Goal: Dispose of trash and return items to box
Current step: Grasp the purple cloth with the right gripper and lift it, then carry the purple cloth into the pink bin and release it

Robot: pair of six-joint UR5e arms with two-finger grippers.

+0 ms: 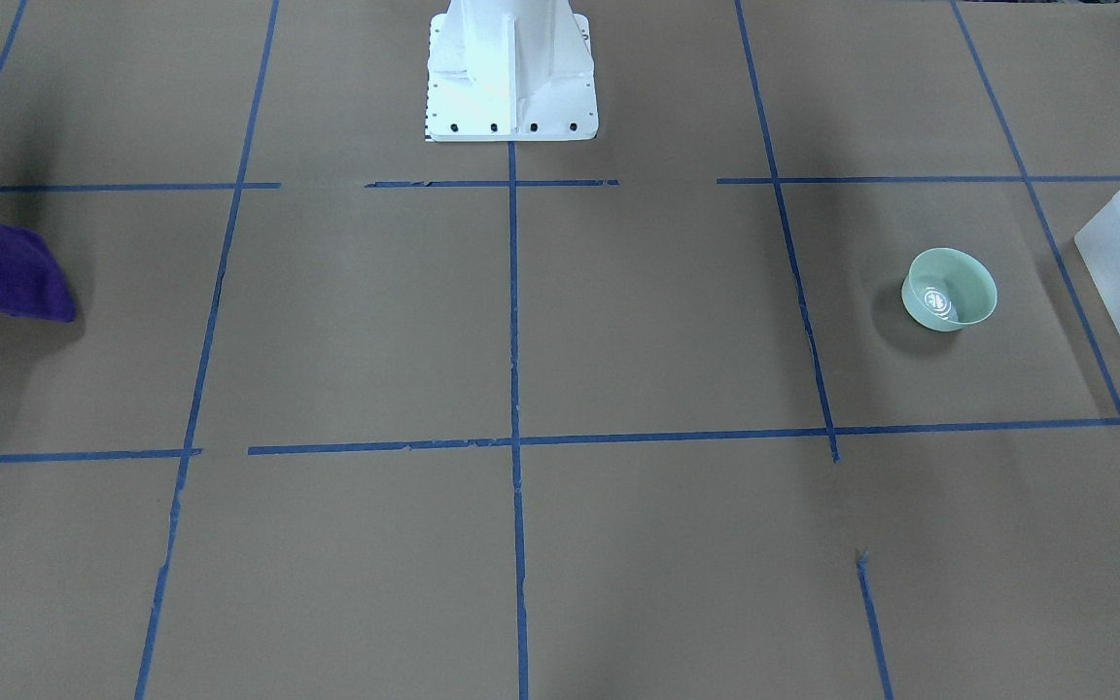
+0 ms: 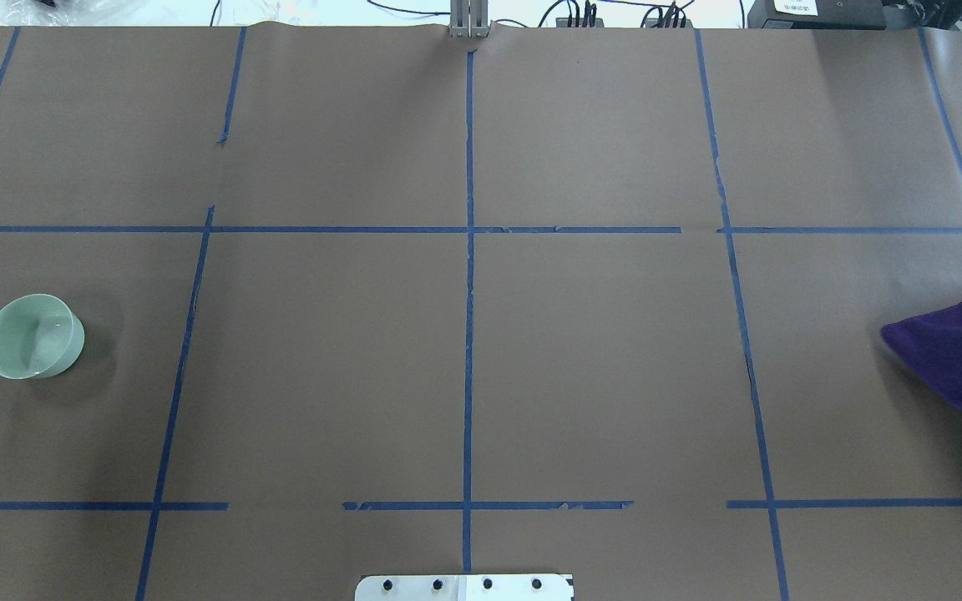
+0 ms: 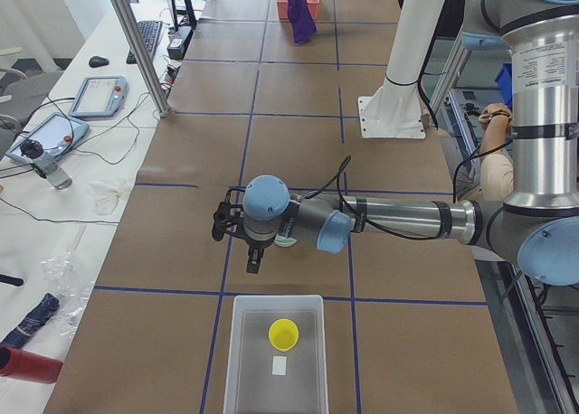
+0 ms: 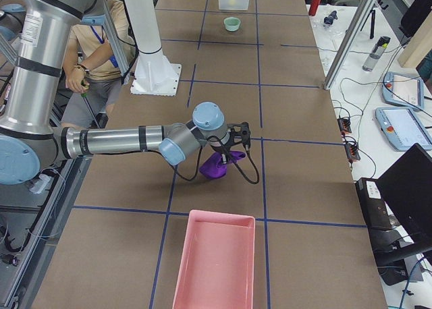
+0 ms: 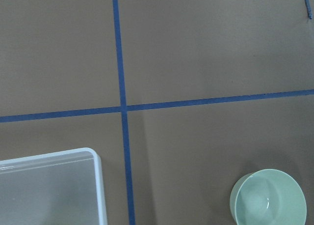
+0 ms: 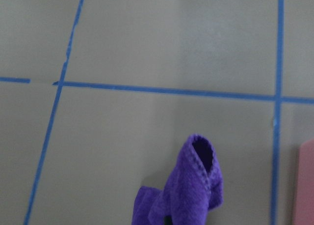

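**Cup boxed; bowl and cloth not yet dealt with**

You have the yellow cup (image 3: 284, 334) standing inside the translucent box (image 3: 233, 360), so one item reads as returned. The mint-green bowl (image 1: 949, 290) sits upright on the brown paper, near the box but apart from it, so that return is left for you.

Your left gripper (image 3: 237, 242) hangs on the box's side of the bowl. Only the side camera shows it, so I cannot tell whether its fingers are spread or closed.

At the other end, the purple cloth (image 4: 216, 166) is bunched just under your right gripper (image 4: 236, 147), short of the pink tray (image 4: 216, 262), which looks empty. The cloth appears to be carried, with those fingers closed on it.

If the cloth is the trash and the tray its bin, I'd judge you roughly a third done. The cloth has to go in the tray and the bowl in the box.
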